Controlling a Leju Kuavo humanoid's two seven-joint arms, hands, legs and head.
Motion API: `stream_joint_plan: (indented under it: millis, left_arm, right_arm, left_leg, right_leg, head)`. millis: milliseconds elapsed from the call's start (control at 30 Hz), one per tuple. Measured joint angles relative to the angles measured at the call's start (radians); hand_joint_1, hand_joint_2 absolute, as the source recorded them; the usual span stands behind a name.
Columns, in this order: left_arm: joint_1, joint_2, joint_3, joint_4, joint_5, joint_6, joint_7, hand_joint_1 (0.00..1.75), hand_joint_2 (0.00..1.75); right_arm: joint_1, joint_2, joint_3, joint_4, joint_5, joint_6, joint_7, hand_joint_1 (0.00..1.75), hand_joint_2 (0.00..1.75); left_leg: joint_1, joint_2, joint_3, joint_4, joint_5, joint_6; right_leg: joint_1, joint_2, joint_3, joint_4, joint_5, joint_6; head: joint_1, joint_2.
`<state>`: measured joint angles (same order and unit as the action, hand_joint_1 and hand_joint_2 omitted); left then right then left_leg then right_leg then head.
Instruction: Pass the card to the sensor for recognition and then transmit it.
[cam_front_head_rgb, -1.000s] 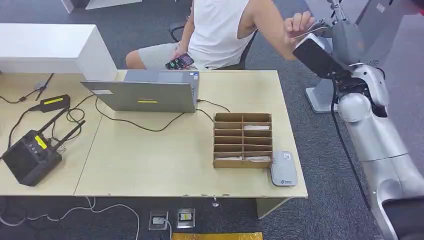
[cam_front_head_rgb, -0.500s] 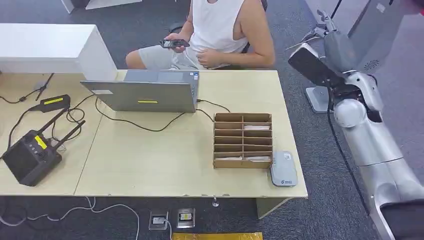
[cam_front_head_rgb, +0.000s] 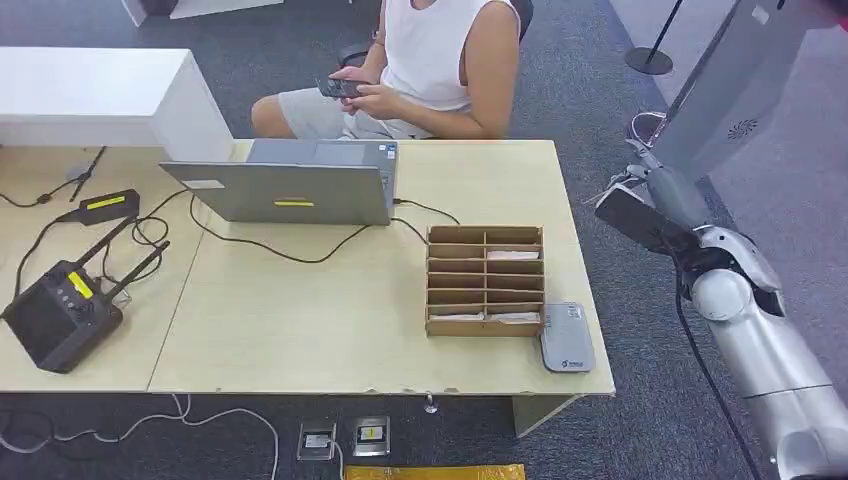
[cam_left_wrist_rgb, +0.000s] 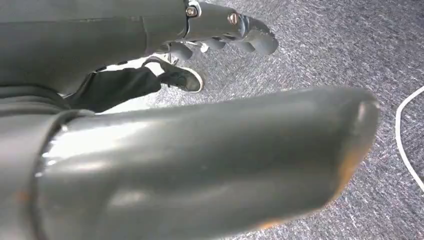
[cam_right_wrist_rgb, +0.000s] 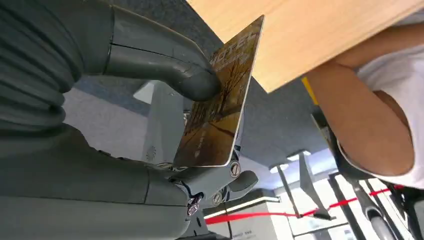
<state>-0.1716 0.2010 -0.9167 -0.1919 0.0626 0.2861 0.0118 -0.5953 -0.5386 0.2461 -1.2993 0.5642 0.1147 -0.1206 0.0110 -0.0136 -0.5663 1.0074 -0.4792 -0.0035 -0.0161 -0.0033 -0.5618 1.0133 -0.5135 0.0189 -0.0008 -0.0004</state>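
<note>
Card (cam_right_wrist_rgb: 220, 105): brown, tree picture, lettering too skewed to read. Right hand (cam_front_head_rgb: 648, 182) pinches it, thumb on its face, off the tabletop (cam_front_head_rgb: 500, 180) edge. Left hand (cam_left_wrist_rgb: 227, 30): fingers open, holding nothing.

Laptop (cam_front_head_rgb: 300, 180) beside cardboard organizer (cam_front_head_rgb: 486, 280)

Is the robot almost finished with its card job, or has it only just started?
Neither: it's under way. Done: the right hand already holds the card, pinched under its thumb. In hand: that hand hangs beside the table, off its right edge. Left: the grey sensor by the cardboard sorter hasn't met the card yet, and the handover after that remains.
</note>
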Motion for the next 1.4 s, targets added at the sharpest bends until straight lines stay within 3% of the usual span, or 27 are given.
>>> stream_joint_plan:
  millis: [300, 433, 867, 1133, 1400]
  left_arm:
    - [0.0, 0.002, 0.0, 0.0, 0.0, -0.002, 0.0, 0.0, 0.0]
    - [-0.002, 0.013, 0.006, 0.001, 0.0, -0.01, 0.0, 0.0, 0.0]
    - [-0.003, 0.023, 0.006, 0.001, -0.027, -0.027, 0.0, 0.0, 0.0]
    - [-0.003, 0.023, 0.006, 0.001, -0.019, -0.036, 0.0, 0.0, 0.0]
    - [-0.003, 0.023, 0.006, 0.001, -0.014, -0.036, 0.001, 0.0, 0.0]
  right_arm:
    - [0.013, -0.006, -0.006, -0.007, -0.002, 0.014, 0.003, 1.75, 1.75]
    - [0.09, -0.03, -0.06, -0.058, 0.006, 0.123, 0.007, 1.75, 1.75]
    - [0.201, -0.042, -0.1, -0.142, 0.055, 0.304, 0.035, 1.75, 1.75]
    - [0.286, -0.038, -0.114, -0.171, 0.056, 0.332, 0.035, 1.75, 1.75]
    - [0.29, -0.021, -0.113, -0.171, 0.071, 0.35, 0.015, 1.75, 1.75]
  left_leg:
    - [0.001, 0.0, 0.0, 0.0, 0.0, 0.0]
    - [0.0, 0.0, 0.0, 0.0, 0.0, 0.0]
    - [0.001, 0.0, 0.0, 0.0, 0.0, 0.0]
    - [0.0, 0.0, 0.0, 0.0, 0.0, 0.0]
    - [0.001, 0.0, 0.0, 0.0, 0.0, 0.0]
  right_leg:
    - [0.001, 0.0, 0.0, 0.0, 0.0, 0.0]
    - [0.001, 0.001, 0.0, 0.0, 0.0, 0.0]
    - [0.001, 0.0, 0.0, 0.0, 0.0, 0.0]
    - [0.001, 0.0, 0.0, 0.0, 0.0, 0.0]
    - [0.001, 0.0, 0.0, 0.0, 0.0, 0.0]
  head:
    - [0.0, 0.0]
    - [0.0, 0.0]
    - [0.0, 0.0]
    - [0.0, 0.0]
    - [0.0, 0.0]
